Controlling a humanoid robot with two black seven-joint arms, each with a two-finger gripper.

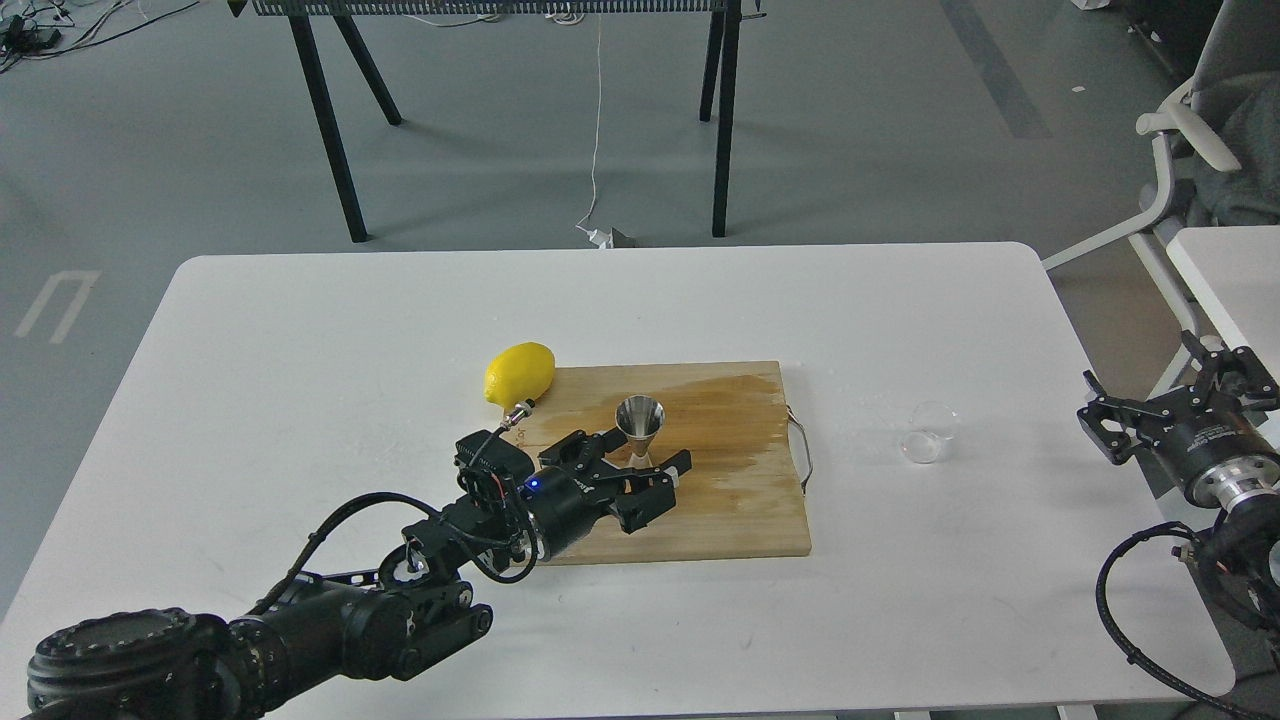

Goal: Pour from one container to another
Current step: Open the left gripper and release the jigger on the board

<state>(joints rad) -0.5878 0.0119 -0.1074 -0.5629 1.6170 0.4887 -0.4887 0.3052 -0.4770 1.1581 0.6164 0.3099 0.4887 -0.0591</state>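
Observation:
The steel hourglass jigger (640, 418) stands upright on the wooden cutting board (740, 500). My left gripper (645, 455) is open, and the jigger's lower cone sits between its spread fingers; whether they touch it I cannot tell. The tiny clear glass cup (928, 433) rests on the white table, right of the board, with nothing holding it. My right gripper (1180, 395) hovers open at the table's right edge, well to the right of the cup.
A yellow lemon (519, 372) lies at the board's far left corner, just behind my left wrist. The board has a metal handle (803, 450) on its right side and a wet stain across its far half. An office chair (1200, 150) stands at the right.

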